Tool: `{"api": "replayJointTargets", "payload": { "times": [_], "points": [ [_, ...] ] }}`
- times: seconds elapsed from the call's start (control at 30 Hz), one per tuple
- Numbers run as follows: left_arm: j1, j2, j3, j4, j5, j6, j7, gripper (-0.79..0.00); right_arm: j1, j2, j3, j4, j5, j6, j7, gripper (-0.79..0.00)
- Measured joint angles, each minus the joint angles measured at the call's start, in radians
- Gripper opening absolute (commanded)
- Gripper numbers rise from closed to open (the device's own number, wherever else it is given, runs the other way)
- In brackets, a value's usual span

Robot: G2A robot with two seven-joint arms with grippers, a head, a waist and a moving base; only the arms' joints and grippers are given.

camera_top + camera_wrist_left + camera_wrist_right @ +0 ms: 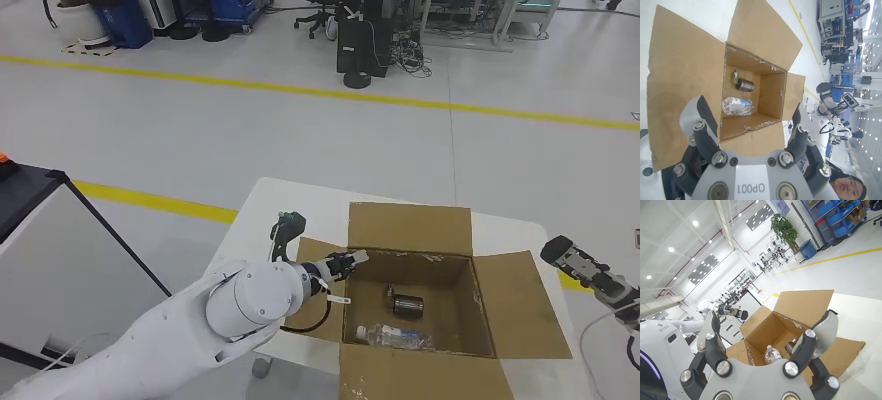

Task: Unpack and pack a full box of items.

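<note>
End effectors are both being held empty. The left end effector (750,106) is being kept over the flap on the robot's left side of the cardboard box (410,228), with its fingers spread wide and nothing between them. The right end effector (770,315) is being held off beyond the right flap, well apart from the opening, with its fingers likewise apart.

The box is being kept on the white desk (270,210) with all four flaps folded outward, so the inside is being left fully exposed. Three things are being carried on its floor. A crumpled clear water bottle (738,106) is lying on its side against the wall nearest the robot. A dark metal cylinder (745,85) is lying near the middle, with what seems to be a small threaded fitting (735,76) touching its end.

As a judgement, the task is being caught somewhere between its two halves. Much of the floor is being left bare, so the box is far from full. If unpacking is being done, it is nearly finished, with the bottle, the cylinder and the fitting left to be lifted out. If packing is being done, most of it is being left for later. The left end effector is being judged the better placed for a reach into the box.
</note>
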Motion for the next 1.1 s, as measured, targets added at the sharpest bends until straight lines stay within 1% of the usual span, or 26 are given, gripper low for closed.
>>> {"api": "replayJointTargets", "payload": {
  "times": [0.1,0.23,0.3,0.4,0.57,0.67,0.77,0.87,1.1],
  "points": [
    [0.011,0.008,-0.005,0.025,0.061,-0.005,0.012,0.000,0.000,0.000,0.000,0.000,0.000,0.000,0.000,0.000],
    [0.046,0.027,-0.081,0.020,0.082,-0.020,0.004,0.000,0.000,0.000,0.000,0.000,0.000,0.000,0.000,0.000],
    [0.072,0.042,-0.120,0.019,0.117,-0.036,-0.008,0.000,0.000,0.000,0.000,0.000,0.000,0.000,0.000,0.000],
    [0.118,0.068,-0.182,0.025,0.158,-0.065,-0.053,0.000,0.000,0.000,0.000,0.000,0.000,0.000,0.000,0.000],
    [0.213,0.109,-0.287,0.064,0.198,-0.125,-0.152,0.000,0.000,0.000,0.000,0.000,0.000,0.000,0.000,0.000],
    [0.260,0.123,-0.321,0.081,0.226,-0.141,-0.185,0.000,0.000,0.000,0.000,0.000,0.000,0.000,0.000,0.000],
    [0.293,0.128,-0.333,0.086,0.227,-0.152,-0.215,0.000,0.000,0.000,0.000,0.000,0.000,0.000,0.000,0.000],
    [0.309,0.127,-0.333,0.062,0.203,-0.181,-0.258,0.000,0.000,0.000,0.000,0.000,0.000,0.000,0.000,0.000],
    [0.307,0.115,-0.325,0.006,0.134,-0.253,-0.319,0.000,0.000,0.000,0.000,0.000,0.000,0.000,0.000,0.000]
  ]
}}
